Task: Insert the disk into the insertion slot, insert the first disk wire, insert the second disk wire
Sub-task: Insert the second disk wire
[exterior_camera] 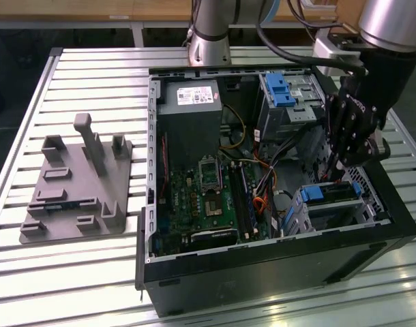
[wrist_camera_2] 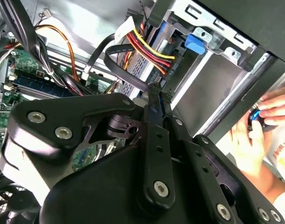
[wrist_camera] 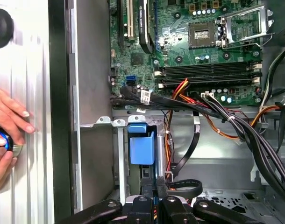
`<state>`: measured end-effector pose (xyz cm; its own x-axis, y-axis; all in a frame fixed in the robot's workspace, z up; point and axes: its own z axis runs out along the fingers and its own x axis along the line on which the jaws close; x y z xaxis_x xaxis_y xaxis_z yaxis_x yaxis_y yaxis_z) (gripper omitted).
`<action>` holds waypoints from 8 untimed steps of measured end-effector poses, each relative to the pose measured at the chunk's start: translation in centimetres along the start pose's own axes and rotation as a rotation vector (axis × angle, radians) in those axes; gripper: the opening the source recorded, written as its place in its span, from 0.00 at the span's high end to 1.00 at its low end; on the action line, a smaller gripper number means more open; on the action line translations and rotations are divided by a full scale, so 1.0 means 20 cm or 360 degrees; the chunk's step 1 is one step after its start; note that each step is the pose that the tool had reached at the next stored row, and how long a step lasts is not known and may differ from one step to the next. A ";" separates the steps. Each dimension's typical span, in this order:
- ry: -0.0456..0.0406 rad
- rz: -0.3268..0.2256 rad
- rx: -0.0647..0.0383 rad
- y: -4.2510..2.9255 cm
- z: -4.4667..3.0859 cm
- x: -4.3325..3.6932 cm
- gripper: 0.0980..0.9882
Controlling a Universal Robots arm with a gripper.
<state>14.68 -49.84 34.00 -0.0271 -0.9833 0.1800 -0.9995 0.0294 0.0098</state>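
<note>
The disk (exterior_camera: 325,193) lies in its blue carrier inside the insertion slot (exterior_camera: 341,212), the low grey cage at the case's corner on the exterior view's right. In the first wrist view the carrier's blue tab (wrist_camera: 141,148) sits in the cage (wrist_camera: 104,122). My gripper (exterior_camera: 335,167) hangs just above that cage. Its fingers stand pressed together at the end of a black flat disk wire (wrist_camera_2: 115,59) that loops back toward the yellow and red wires (wrist_camera_2: 149,49). In the first wrist view the gripper (wrist_camera: 155,190) is beside the wire's loop (wrist_camera: 185,185).
The open case (exterior_camera: 276,272) lies on a slatted table with the motherboard (exterior_camera: 201,197) and power supply (exterior_camera: 191,116) inside. A taller bay with a blue latch (exterior_camera: 281,88) stands at the back. A grey fixture (exterior_camera: 78,184) sits outside. A person's hands (wrist_camera: 9,119) rest just outside the case wall.
</note>
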 end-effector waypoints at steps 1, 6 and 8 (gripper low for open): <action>-0.0011 0.0000 0.0000 0.000 0.003 0.006 0.94; -0.0076 0.0000 -0.0002 -0.004 0.009 0.027 0.94; -0.0088 -0.0001 -0.0003 -0.008 0.010 0.036 0.94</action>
<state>14.81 -50.58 33.92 -0.0275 -0.9917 0.1255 -0.9995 0.0292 0.0119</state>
